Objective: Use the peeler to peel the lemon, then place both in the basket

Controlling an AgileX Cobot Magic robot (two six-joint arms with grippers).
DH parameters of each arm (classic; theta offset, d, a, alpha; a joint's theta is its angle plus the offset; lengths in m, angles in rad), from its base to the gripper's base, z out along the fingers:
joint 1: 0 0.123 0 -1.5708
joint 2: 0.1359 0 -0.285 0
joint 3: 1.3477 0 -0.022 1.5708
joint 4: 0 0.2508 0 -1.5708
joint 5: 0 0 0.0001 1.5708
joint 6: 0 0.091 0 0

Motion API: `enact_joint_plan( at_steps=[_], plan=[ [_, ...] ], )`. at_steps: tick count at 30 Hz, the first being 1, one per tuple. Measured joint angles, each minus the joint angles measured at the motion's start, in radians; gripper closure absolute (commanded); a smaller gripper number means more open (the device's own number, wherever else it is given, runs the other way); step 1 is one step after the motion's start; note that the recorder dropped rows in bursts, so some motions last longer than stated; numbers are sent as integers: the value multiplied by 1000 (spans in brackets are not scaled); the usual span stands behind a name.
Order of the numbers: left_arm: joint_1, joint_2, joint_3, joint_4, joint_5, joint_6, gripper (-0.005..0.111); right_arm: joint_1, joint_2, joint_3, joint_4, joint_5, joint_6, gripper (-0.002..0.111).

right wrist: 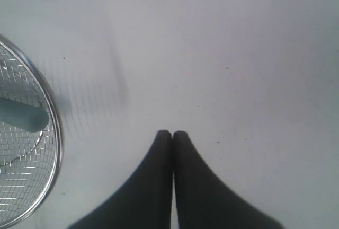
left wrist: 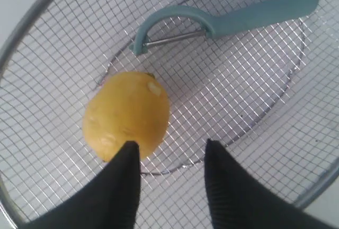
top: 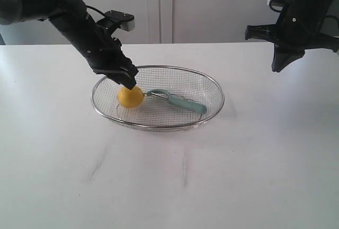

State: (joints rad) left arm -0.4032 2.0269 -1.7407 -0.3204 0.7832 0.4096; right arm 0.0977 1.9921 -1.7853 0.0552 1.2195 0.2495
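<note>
**Exterior view.** The lemon (top: 130, 97) and the peeler (top: 180, 100) both lie inside the basket (top: 222, 97), which stands on the worktop (top: 238, 176). The lemon is at the basket's left end. The peeler lies just beside it, blade head towards the fruit and handle pointing to the right rim. The left fingers (top: 128, 76) hang directly above the lemon, reaching in over the rim; from here, contact cannot be confirmed. The right fingers (top: 283, 56) are held high and well apart from the basket. This placement probably keeps that arm out of the working area.

**Left wrist view.** The left fingers (left wrist: 124, 186) stand moderately apart with only mesh between them. The lemon (left wrist: 127, 115) sits off to one side, its edge at the tip of one finger, not between the pair, so nothing is gripped. The fruit rests on the mesh floor under its own weight. Its skin is mostly yellow with a few pale marks; how much was peeled cannot be judged.

**Right wrist view.** The right fingers (right wrist: 159, 186) are pressed together and hold nothing. They are over bare worktop, with the basket rim and the end of the peeler's handle at the frame edge.

**Status.** Both items are in the basket, so the placing step appears complete.
</note>
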Motion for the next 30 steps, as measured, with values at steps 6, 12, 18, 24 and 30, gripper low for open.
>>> enact_joint_plan(
  at_steps=[6, 12, 18, 24, 30],
  plan=[
    [0, -32, 0, 0, 67, -22, 107, 0, 0, 0, 0, 0, 0, 108],
    [0, -66, 0, 0, 102, -75, 107, 0, 0, 0, 0, 0, 0, 108],
    [0, -95, 0, 0, 124, -194, 107, 0, 0, 0, 0, 0, 0, 108],
    [0, -121, 0, 37, 156, -230, 107, 0, 0, 0, 0, 0, 0, 108],
    [0, -144, 0, 139, 206, -273, 107, 0, 0, 0, 0, 0, 0, 108]
  ],
)
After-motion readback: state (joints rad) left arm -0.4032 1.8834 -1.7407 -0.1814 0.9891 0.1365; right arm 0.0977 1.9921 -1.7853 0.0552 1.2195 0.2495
